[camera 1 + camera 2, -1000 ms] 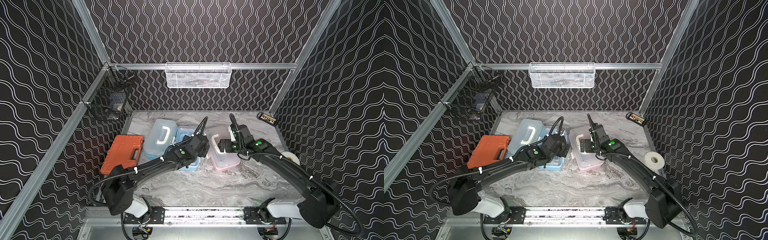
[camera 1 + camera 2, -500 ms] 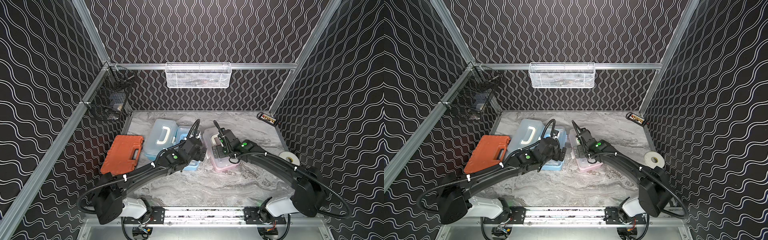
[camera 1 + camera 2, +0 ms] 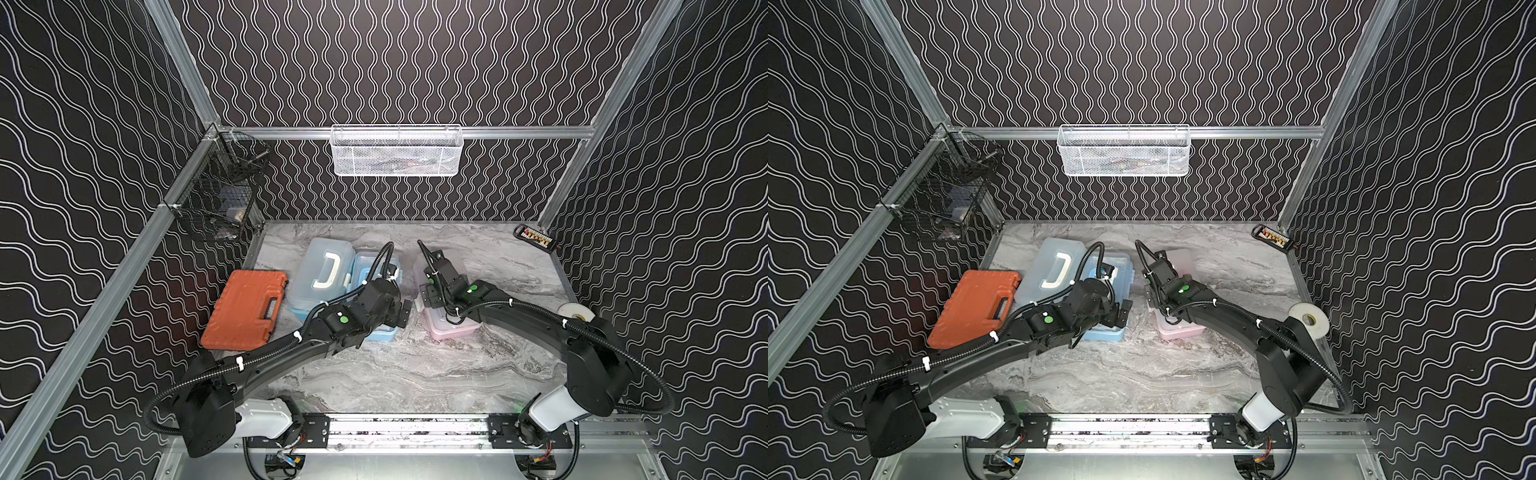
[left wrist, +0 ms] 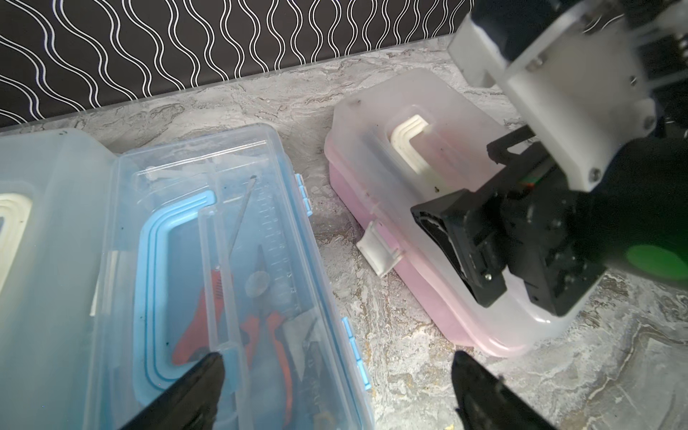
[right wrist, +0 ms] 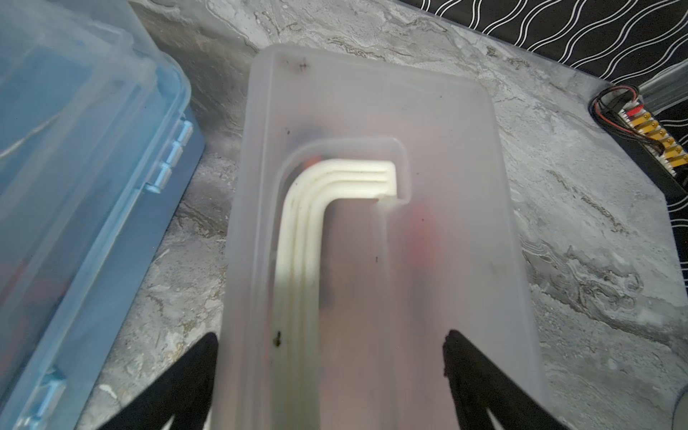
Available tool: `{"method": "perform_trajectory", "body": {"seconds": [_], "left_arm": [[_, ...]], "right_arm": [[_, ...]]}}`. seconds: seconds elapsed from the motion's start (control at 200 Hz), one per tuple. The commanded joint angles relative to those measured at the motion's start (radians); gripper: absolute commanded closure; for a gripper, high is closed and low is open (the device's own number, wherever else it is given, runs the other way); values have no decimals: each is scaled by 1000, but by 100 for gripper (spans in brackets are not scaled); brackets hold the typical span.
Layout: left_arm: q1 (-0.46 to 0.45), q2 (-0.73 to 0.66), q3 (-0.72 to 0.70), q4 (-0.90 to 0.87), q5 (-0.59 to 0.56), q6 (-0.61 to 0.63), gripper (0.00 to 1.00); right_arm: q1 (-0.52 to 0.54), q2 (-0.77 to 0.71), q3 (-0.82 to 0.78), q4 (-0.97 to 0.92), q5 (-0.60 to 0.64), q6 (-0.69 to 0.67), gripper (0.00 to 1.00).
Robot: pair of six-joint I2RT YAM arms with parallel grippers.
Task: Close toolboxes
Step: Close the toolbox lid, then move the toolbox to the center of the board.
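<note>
Three toolboxes lie side by side in both top views: a light-blue one with a white handle (image 3: 324, 274), a middle light-blue one (image 3: 1117, 270) and a pink one (image 3: 453, 328). My left gripper (image 4: 335, 372) is open and holds nothing. One finger hangs over the middle blue toolbox (image 4: 223, 260), the other over the table beside the pink toolbox (image 4: 409, 167). A white latch (image 4: 379, 247) sticks out from the pink box's side. My right gripper (image 5: 331, 350) is open just above the pink toolbox's frosted lid (image 5: 372, 242), near its white handle (image 5: 309, 223).
A flat orange case (image 3: 249, 309) lies left of the boxes. A tape roll (image 3: 575, 309) sits by the right wall and a small black wired board (image 3: 536, 239) in the back right corner. A black wire basket (image 3: 224, 199) and a white mesh basket (image 3: 395, 151) hang on the walls.
My right gripper has turned and come down over the pink toolbox. My left gripper has shifted slightly back over the middle blue box.
</note>
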Motion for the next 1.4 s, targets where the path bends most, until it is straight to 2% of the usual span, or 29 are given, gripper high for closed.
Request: {"method": "perform_trajectory", "body": {"seconds": [0.0,0.22,0.421,0.856,1.026,1.106,1.191,1.282,1.392], "left_arm": [[1,-15,-5,36,8,-15,1],[-1,-21,-15,46,29,-20,1],[-11,-11,-27,95,92,-34,1],[-121,81,-73,265,181,-44,1],[-196,155,-79,348,163,-12,1],[-222,192,-94,420,155,1,1],[-228,230,-148,581,179,-4,1],[-237,290,-202,757,178,6,1],[-240,381,-209,868,165,36,1]], "right_arm": [[2,-3,-13,-126,-71,8,7],[1,55,7,-207,-2,29,7],[-14,-7,-74,-214,5,61,7],[-101,-177,-202,-263,-99,173,6],[-160,-226,-203,-290,-141,204,5],[-199,-243,-213,-289,-172,212,5],[-236,-257,-228,-279,-205,213,5],[-245,-268,-234,-276,-221,210,5],[-245,-276,-227,-274,-236,199,4]]}}
